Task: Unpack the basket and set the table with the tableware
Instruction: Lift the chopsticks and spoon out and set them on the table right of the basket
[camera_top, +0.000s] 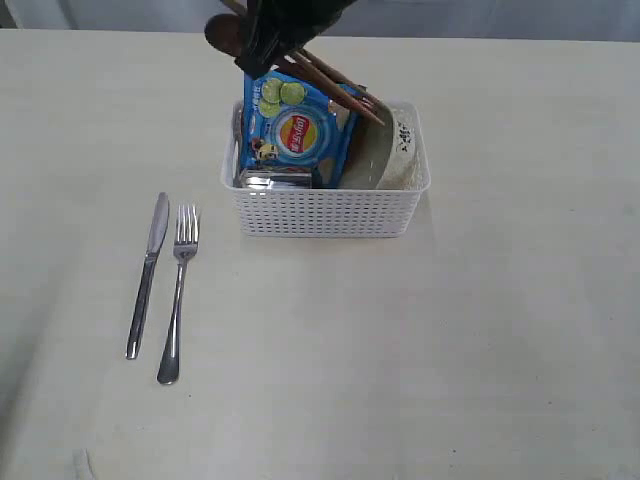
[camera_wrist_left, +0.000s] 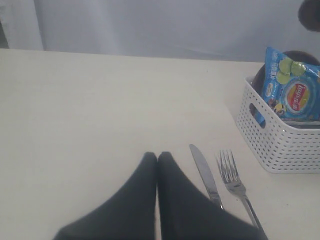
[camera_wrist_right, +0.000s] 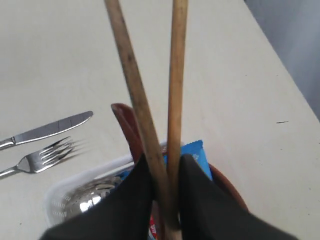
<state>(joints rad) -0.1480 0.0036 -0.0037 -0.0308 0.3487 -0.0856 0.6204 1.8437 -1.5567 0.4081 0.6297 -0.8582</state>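
The white basket (camera_top: 325, 210) stands mid-table (camera_top: 480, 350). It holds a steel mug (camera_top: 275, 180), a cream bowl (camera_top: 395, 150) and a brown plate (camera_wrist_right: 227, 182). Above it, my right gripper (camera_wrist_right: 162, 160) is shut on the wooden chopsticks (camera_wrist_right: 131, 70), which slant out past the basket's rim (camera_top: 340, 85). The reddish-brown spoon (camera_wrist_right: 127, 127) rises beside them; it is gripped too. The knife (camera_top: 148, 272) and fork (camera_top: 178, 290) lie side by side left of the basket. My left gripper (camera_wrist_left: 157, 155) is shut and empty, over bare table beside the knife (camera_wrist_left: 204, 172).
A blue chip bag (camera_top: 295, 130) stands upright in the basket, in front of the plate and above the mug. The table's back edge meets a pale wall.
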